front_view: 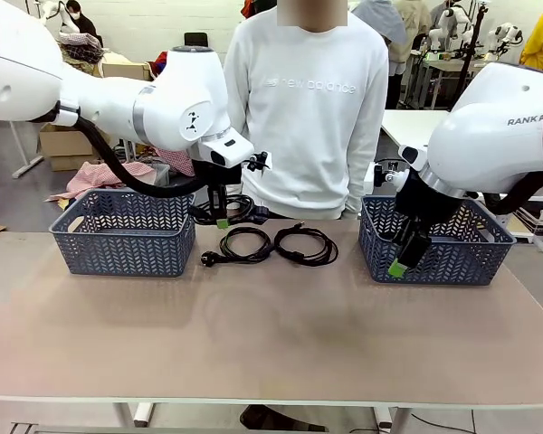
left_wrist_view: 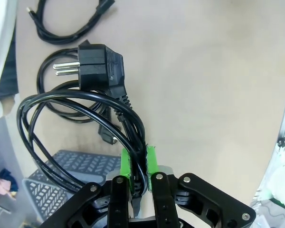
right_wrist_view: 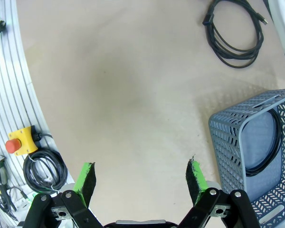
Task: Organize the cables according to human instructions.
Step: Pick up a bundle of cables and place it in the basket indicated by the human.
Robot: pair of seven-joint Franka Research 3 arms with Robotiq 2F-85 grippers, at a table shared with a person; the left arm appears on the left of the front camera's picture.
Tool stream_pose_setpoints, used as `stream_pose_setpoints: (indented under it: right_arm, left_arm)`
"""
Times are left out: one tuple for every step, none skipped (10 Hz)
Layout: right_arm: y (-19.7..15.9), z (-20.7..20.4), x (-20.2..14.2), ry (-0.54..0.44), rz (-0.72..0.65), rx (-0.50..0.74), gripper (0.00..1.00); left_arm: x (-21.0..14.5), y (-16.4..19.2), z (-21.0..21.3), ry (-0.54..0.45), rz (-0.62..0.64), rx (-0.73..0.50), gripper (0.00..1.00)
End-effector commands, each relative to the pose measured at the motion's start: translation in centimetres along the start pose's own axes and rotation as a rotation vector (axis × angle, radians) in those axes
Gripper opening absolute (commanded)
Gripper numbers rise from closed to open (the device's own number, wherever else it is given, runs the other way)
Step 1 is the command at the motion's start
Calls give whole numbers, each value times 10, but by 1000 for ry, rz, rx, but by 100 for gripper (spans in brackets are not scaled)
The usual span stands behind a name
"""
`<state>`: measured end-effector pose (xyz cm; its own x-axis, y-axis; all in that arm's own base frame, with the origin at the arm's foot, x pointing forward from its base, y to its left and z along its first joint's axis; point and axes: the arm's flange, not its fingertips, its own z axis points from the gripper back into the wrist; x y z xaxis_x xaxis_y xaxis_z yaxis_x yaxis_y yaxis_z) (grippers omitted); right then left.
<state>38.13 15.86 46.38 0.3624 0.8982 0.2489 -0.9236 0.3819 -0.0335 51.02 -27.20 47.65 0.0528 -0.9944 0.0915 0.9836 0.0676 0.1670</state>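
Left hand (front_view: 222, 221) clenched on a cable (left_wrist_view: 137, 133), up off the tabletop (front_view: 271, 334) by the left basket (front_view: 118, 244), prob carrying it to that basket; right hand (right_wrist_view: 140, 178) spread empty near the right basket (front_view: 434, 258), two cables (front_view: 329, 250) between.

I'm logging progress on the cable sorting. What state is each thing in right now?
left hand: shut, gripping
gripped cable: coiled, lifted off the table
first loose cable: coiled, lying on the table
second loose cable: coiled, lying beside it
right hand: open, empty
right basket: upright, one coiled cable inside
left basket: upright
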Motion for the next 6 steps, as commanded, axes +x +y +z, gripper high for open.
stream_pose_setpoints:
  right_arm:
    - [0,1,2,2,-3,-6,100]
    - [0,1,2,2,-3,-6,100]
    - [0,1,2,2,-3,-6,100]
    - [0,1,2,2,-3,-6,100]
    - [0,1,2,2,-3,-6,100]
    - [0,1,2,2,-3,-6,100]
  left_arm:
    - [-21,4,14,7,4,51,15]
    - [-30,7,20,11,9,70,15]
    - [-38,9,23,14,6,78,15]
    - [-50,13,26,15,-1,76,15]
    - [-65,19,28,16,-17,67,15]
    - [-84,25,30,24,-28,81,15]
